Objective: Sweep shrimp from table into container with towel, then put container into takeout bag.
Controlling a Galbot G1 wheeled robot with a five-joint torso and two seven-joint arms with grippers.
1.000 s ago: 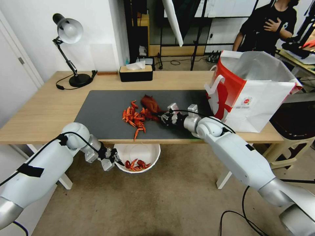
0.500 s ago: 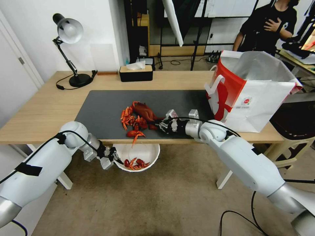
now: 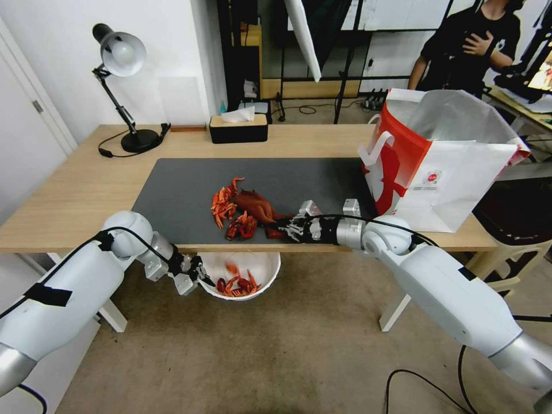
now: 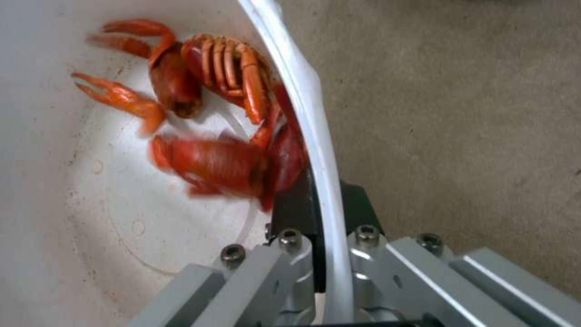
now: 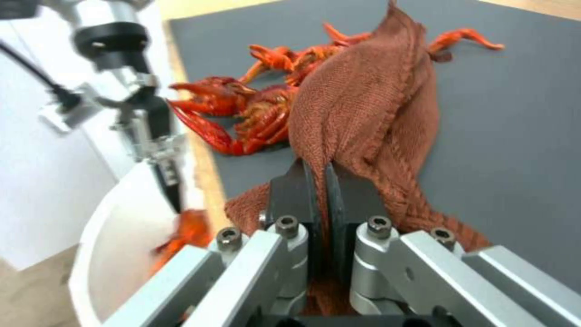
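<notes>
Towel (image 5: 363, 104) soft, limp; pinched at bunched fold by shut right gripper (image 5: 319, 200) jaws, near surface (image 3: 69, 190) front edge beside shrimp (image 3: 227, 207). Container (image 3: 267, 270) thin, light; rim clamped by left gripper (image 4: 324, 254) jaws below edge.

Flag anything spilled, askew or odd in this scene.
Nothing spilled on the floor. Shrimp lie loose on the table's mat. Right hand grips the towel; left hand pinches the container's rim below the table edge.
</notes>
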